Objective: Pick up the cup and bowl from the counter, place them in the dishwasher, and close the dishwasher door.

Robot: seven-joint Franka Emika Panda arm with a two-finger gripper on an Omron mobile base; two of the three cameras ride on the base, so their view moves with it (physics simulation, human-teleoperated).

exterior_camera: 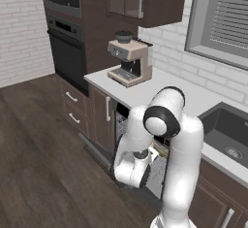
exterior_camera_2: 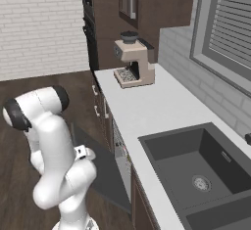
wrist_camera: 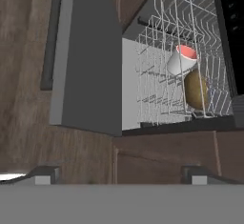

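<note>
The cup (wrist_camera: 182, 60) is short and white with a red top, lying tilted in the silver wire rack (wrist_camera: 162, 82) of the dishwasher (wrist_camera: 224, 51); the bowl (wrist_camera: 196, 90) is round and yellow-brown like wood, resting just beside the cup and looking close enough to touch it, though contact is hard to tell. Both sit inside the rack, apart from the gripper (wrist_camera: 121, 175), whose two dark fingertips (wrist_camera: 44, 174) stand wide apart and hold nothing. The white arm (exterior_camera: 169, 144) is folded low in front of the cabinets, its elbow raised and the hand turned down toward the open appliance; from the right base camera the arm (exterior_camera_2: 54, 160) bends beside the dishwasher door (exterior_camera_2: 100, 168). That door (wrist_camera: 88, 56) is a flat dark panel hanging open over the dark wood floor (exterior_camera: 38, 144). On the light counter (exterior_camera_2: 152, 106) stands a beige coffee machine (exterior_camera_2: 133, 63), and a dark sink (exterior_camera_2: 196, 170) is set into the slab
</note>
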